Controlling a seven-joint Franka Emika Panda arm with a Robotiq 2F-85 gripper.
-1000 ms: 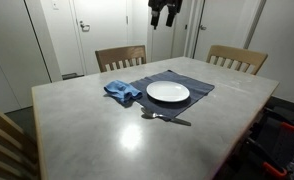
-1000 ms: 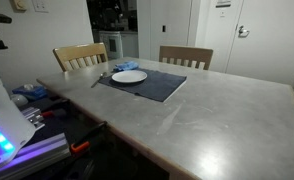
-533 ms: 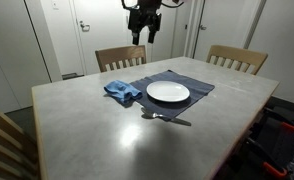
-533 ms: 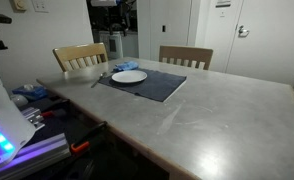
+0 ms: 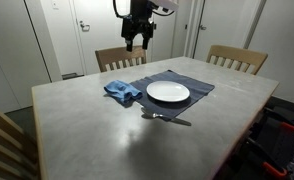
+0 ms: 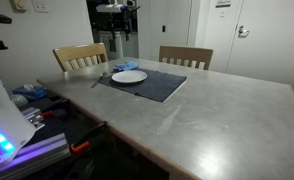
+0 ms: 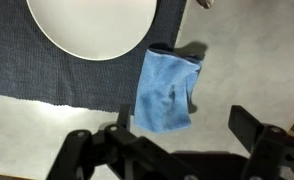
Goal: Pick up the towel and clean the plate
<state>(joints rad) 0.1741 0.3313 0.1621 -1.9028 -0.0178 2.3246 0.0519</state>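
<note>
A blue towel (image 5: 121,92) lies crumpled on the table beside the left edge of a dark grey placemat (image 5: 199,85). A white plate (image 5: 168,92) sits on the placemat. In the wrist view the towel (image 7: 167,90) lies just below the plate (image 7: 90,25), partly on the mat's edge. My gripper (image 5: 136,42) hangs high above the table, behind the towel, and is open and empty. In the wrist view its fingers (image 7: 177,140) frame the lower end of the towel. In an exterior view the plate (image 6: 129,76) shows small, and the gripper (image 6: 121,10) is high above it.
A spoon (image 5: 162,118) lies on the table in front of the placemat. Two wooden chairs (image 5: 120,58) (image 5: 237,59) stand at the far side. Another chair back (image 5: 5,140) is at the near left. Cluttered equipment (image 6: 32,110) sits beside the table.
My gripper has moved left and downward from above the plate's far side to above and behind the towel. The towel, plate and spoon have not moved.
</note>
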